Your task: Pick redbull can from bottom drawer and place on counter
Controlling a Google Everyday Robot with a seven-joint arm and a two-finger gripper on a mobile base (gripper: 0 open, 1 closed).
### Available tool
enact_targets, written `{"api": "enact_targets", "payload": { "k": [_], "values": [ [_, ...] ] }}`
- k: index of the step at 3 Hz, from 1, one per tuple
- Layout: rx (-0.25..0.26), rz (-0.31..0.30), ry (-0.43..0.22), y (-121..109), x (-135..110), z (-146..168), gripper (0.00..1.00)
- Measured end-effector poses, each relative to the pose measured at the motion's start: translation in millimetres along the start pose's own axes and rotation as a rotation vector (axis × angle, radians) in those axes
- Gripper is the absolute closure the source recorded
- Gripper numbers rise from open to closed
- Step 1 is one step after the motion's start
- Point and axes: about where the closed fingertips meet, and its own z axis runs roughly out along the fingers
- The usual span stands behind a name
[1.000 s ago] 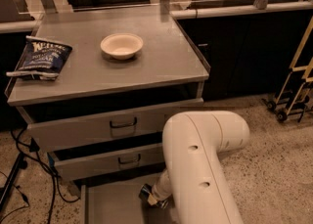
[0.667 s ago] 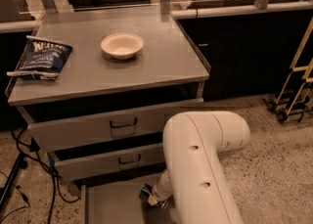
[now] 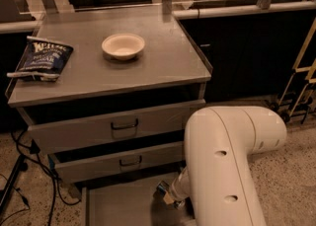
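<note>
Matt metal counter (image 3: 153, 69); end effector (image 3: 166, 195), perhaps plastic, over matt bottom drawer (image 3: 121, 205).

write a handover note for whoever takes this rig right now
The gripper is low inside the open bottom drawer, at the end of the arm, which hides most of it.
The redbull can is probably the small bluish thing at the gripper's tip; the gripper holds it.
The counter carries a bowl and a chip bag, no can.
Done: drawer open, can gripped.
Left: lift the can out, set it on the counter.
</note>
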Motion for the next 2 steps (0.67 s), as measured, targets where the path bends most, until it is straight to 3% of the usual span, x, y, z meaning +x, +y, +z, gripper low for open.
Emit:
{"api": "enact_targets", "payload": {
  "k": [1, 2],
  "values": [
    [-0.007, 0.009, -0.046, 2.4, 6.9, -34.3, 1.00],
    [-0.006, 0.008, -0.048, 2.5, 7.7, -38.3, 1.00]
  ]
}}
